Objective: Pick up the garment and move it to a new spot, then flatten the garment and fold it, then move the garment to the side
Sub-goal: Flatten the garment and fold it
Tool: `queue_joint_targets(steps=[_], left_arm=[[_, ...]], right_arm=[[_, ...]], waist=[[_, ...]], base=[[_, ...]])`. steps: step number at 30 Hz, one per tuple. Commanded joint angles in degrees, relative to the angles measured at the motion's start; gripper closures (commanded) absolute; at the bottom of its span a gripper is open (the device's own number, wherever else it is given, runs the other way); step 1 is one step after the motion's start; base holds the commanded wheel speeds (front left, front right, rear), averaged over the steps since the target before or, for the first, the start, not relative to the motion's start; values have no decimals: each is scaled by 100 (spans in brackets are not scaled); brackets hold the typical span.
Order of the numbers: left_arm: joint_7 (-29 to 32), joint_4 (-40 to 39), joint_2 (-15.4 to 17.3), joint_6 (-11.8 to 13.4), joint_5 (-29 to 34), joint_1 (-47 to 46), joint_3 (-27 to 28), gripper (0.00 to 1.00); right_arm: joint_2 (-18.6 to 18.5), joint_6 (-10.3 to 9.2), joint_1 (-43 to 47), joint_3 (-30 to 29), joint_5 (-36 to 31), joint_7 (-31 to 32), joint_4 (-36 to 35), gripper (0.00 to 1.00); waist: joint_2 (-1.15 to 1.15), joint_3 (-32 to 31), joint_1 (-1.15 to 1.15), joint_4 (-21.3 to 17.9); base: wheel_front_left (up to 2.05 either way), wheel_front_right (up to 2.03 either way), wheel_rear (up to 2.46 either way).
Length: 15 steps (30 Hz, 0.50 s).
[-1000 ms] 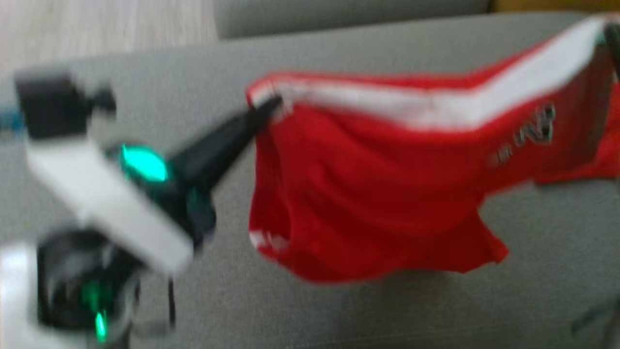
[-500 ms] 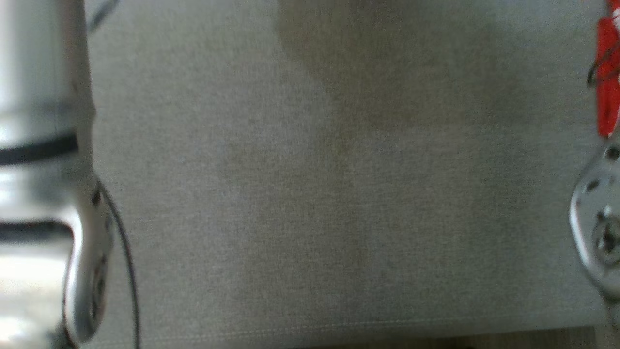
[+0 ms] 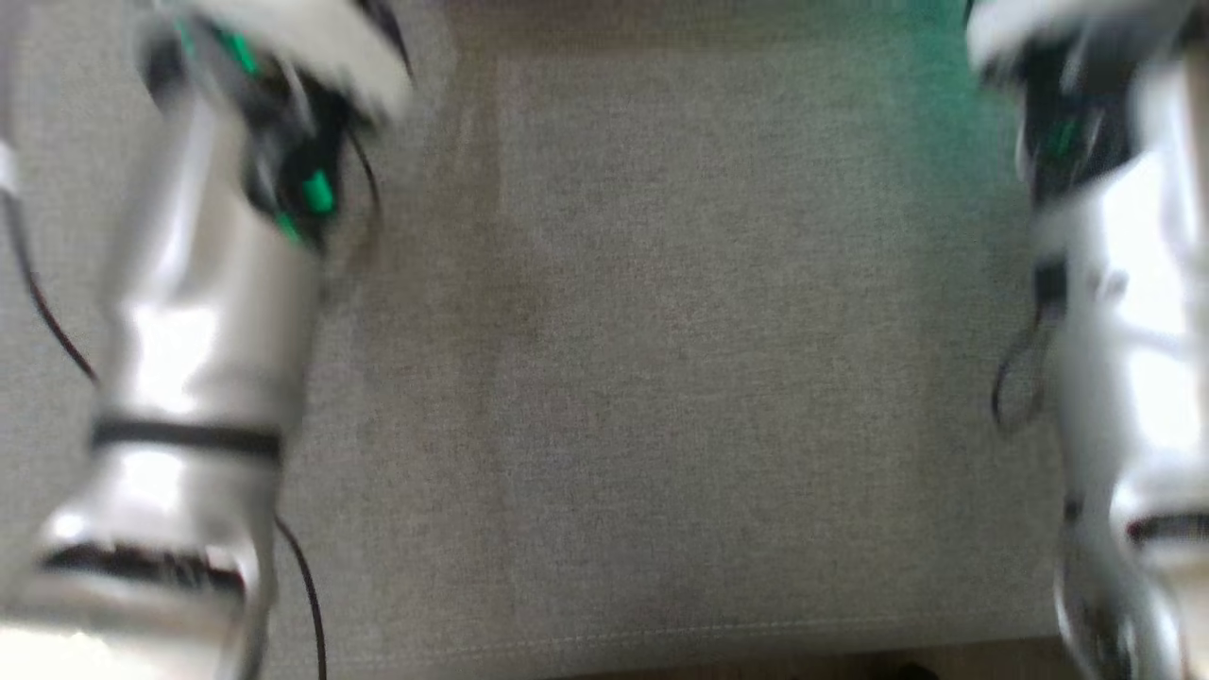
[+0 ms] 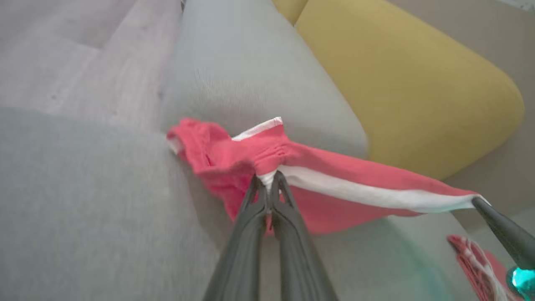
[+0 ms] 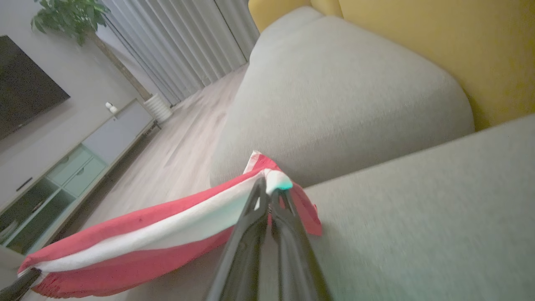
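The garment [image 4: 334,175] is red with a broad white stripe, and it hangs stretched between my two grippers above the grey sofa seat [image 3: 661,378]. My left gripper [image 4: 267,184] is shut on one bunched end of the striped edge. The other end is pinched by my right gripper [image 4: 476,200], which comes in from the right of the left wrist view. In the right wrist view, my right gripper [image 5: 267,184] is shut on the garment [image 5: 146,225], and the left gripper's tip [image 5: 25,276] holds the far end. The head view is blurred and has my two silver forearms [image 3: 198,312] [image 3: 1124,312] over the seat.
A grey sofa arm [image 5: 334,92] rises just behind the garment, with a yellow cushion [image 4: 409,83] beyond it. Wooden floor [image 5: 179,142] lies past the sofa. A low cabinet [image 5: 62,167], a potted plant [image 5: 71,16] and curtains [image 5: 188,37] stand against the far wall.
The head camera has swung down, from the garment stretched between the grippers to the bare seat and my forearms. Both grips look unchanged.
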Motion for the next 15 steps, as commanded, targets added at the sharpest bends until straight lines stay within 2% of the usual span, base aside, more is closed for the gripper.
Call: queue_joint_targets(steps=[1, 4, 9, 11, 15], left_arm=[[23, -341, 227, -35, -52, 17, -13, 100], [235, -1020, 338, -39, -407, 959, -490, 100], [629, -2367, 738, -34, -947, 2926, -899, 100], [763, -2935, 895, 114, -1058, 3724, -947, 100], [1005, -4106, 1006, 608, -1374, 5222, -1004, 100]], right_arm=[[-4, 39, 117, 135, 107, 50, -366, 100], [-277, 39, 1181, 355, 341, 245, -1002, 100], [-763, 39, 3221, 334, 481, 641, -2231, 100], [-839, 39, 4066, 212, 493, 876, -2785, 100], [-776, 39, 5709, -277, 515, 1457, -4012, 100]], waist=[[0, -173, 0, -6], [0, -452, 0, 4], [0, -1250, 0, 53], [0, -1546, 0, 53], [0, -1955, 0, 76]], base=[[0, 0, 0], [0, 0, 0], [0, 0, 0], [0, 0, 0], [0, 0, 0]])
